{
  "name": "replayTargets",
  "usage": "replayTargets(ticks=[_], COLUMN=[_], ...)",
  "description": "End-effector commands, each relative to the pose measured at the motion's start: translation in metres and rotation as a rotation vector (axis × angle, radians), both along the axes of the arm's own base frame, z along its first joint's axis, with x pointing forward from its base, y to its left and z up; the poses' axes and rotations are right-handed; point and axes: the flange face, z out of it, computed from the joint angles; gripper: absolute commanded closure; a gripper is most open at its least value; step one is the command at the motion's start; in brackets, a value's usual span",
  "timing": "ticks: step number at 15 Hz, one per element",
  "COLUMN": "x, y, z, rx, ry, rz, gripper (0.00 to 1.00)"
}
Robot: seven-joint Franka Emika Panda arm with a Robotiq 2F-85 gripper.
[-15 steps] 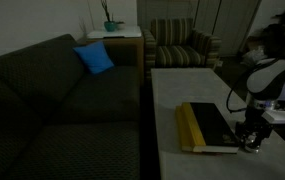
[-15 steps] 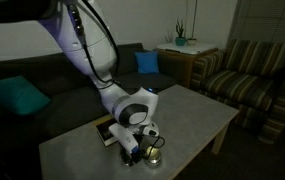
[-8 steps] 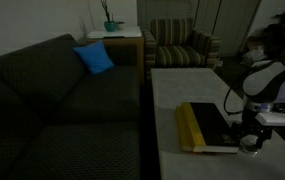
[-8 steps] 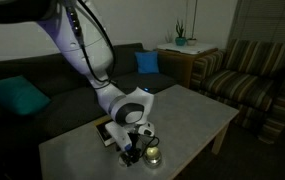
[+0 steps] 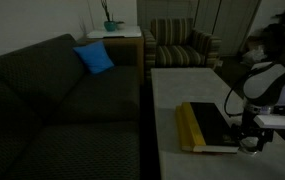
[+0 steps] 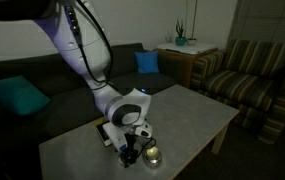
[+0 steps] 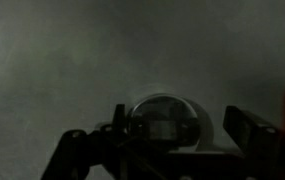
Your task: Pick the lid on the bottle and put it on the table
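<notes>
The bottle (image 6: 153, 152), squat and clear, stands on the pale table (image 6: 194, 108) near its front edge. My gripper (image 6: 132, 152) hangs low just beside it, between the bottle and the black book (image 6: 104, 130). In the wrist view the gripper (image 7: 182, 140) has its jaws spread wide around a round domed shape (image 7: 164, 122) on the tabletop. I cannot tell whether that shape is the lid or the bottle's top. In an exterior view the gripper (image 5: 250, 142) sits low at the book's (image 5: 208, 124) near corner.
A dark sofa (image 5: 52, 100) with a blue cushion (image 5: 94, 58) runs along the table (image 5: 172, 90). A striped armchair (image 5: 180, 44) and a wooden side table with a plant (image 5: 112, 30) stand beyond it. The arm's white elbow (image 6: 132, 108) leans over the book.
The jaws have gone from partly to fully open. The gripper has kept its height and shifted slightly sideways.
</notes>
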Motion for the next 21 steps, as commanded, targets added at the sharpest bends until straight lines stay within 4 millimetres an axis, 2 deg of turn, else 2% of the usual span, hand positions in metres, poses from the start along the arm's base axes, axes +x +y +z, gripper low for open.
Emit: replayTargets(ticks=[1,12,21], x=[-0.017,-0.076,-0.099], y=[0.002,0.028,0.043], z=[0.014,0.055,0.071], rx=[-0.021,-0.125,-0.185], ry=[-0.034,-0.184,-0.202], rz=[0.002,0.049,0.05], gripper=[0.0,0.0,0.0])
